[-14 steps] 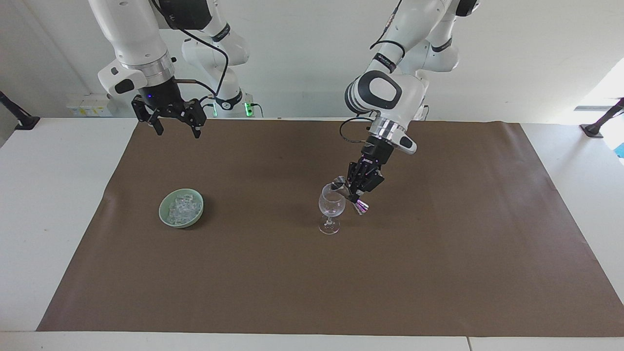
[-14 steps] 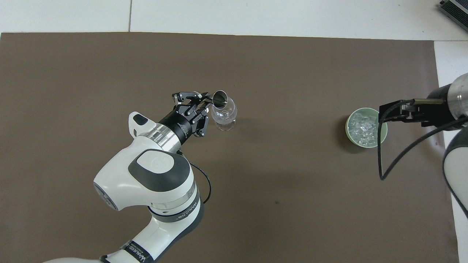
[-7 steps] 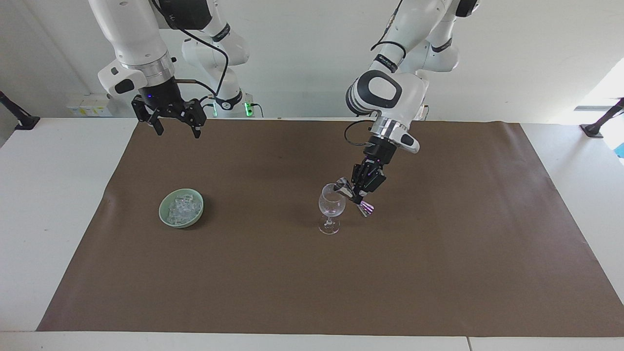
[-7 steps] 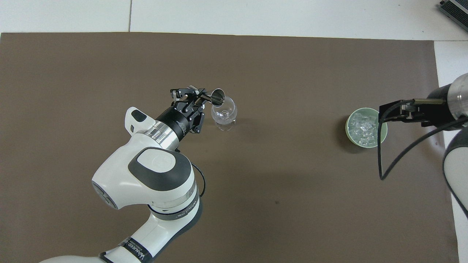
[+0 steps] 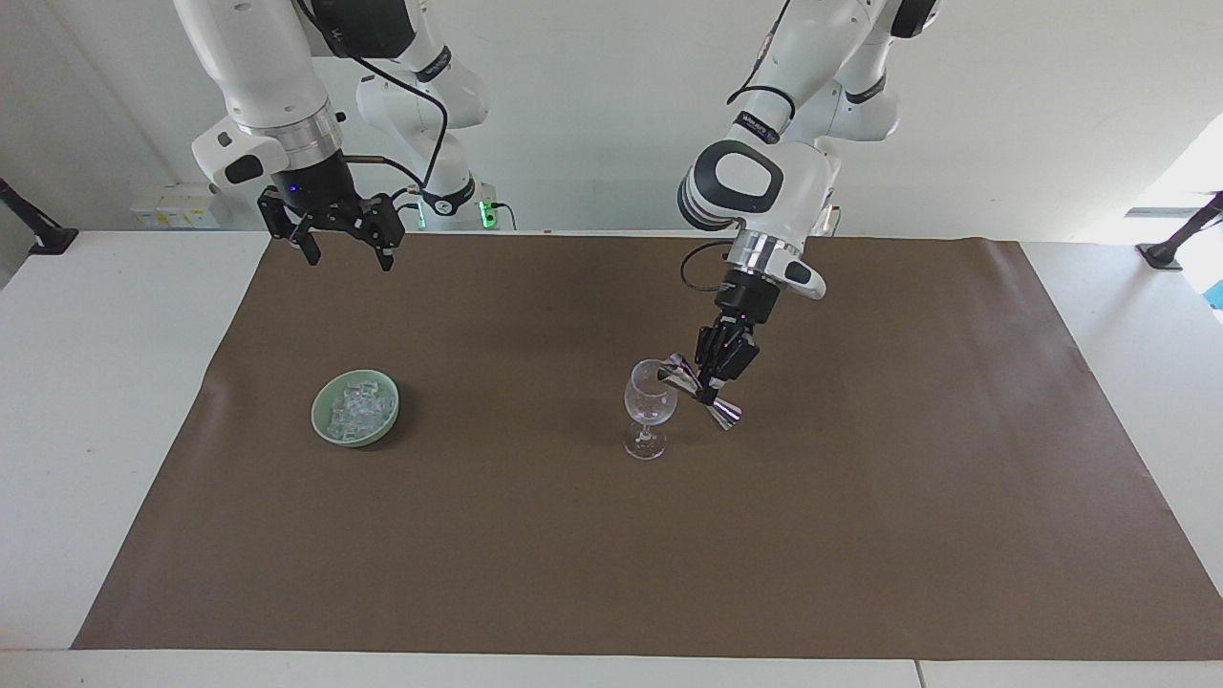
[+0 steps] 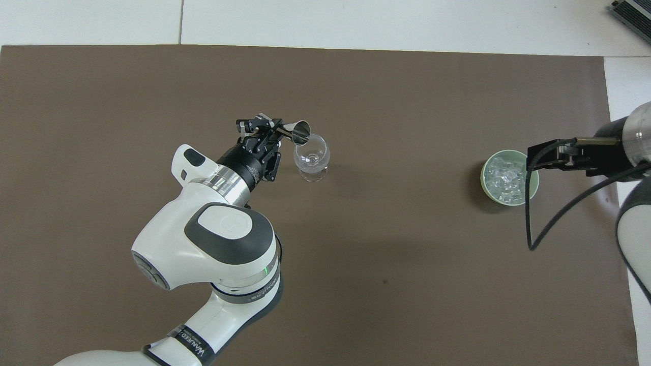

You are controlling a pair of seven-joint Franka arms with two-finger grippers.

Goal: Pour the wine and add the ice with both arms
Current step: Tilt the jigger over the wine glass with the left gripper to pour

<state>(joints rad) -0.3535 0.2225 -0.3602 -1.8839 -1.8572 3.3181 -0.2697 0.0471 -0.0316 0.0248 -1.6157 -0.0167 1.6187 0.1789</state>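
A: Our left gripper (image 5: pixel 712 380) is clamped on the waist of a shiny double-cone metal jigger (image 5: pixel 702 394), tipped so its mouth rests over the rim of the clear stemmed wine glass (image 5: pixel 650 406).

B: So we're in the pour. How far along do we judge it?

A: Midway. The glass shows only a faint tint low in its bowl, so we can't tell how much has gone in. No ice is in it yet.

B: Where's the ice?

A: The heap of small clear ice cubes (image 5: pixel 360 405) sits in the pale green round bowl (image 6: pixel 484 184) on the brown mat (image 5: pixel 860 535), well apart from the glass, toward the right arm's end of the table.

B: And our arms?

A: The left arm slants down with its wrist rolled sideways. The right arm waits; our right gripper (image 5: pixel 346 247) hangs with fingers spread and empty, over the mat's edge by its own base.
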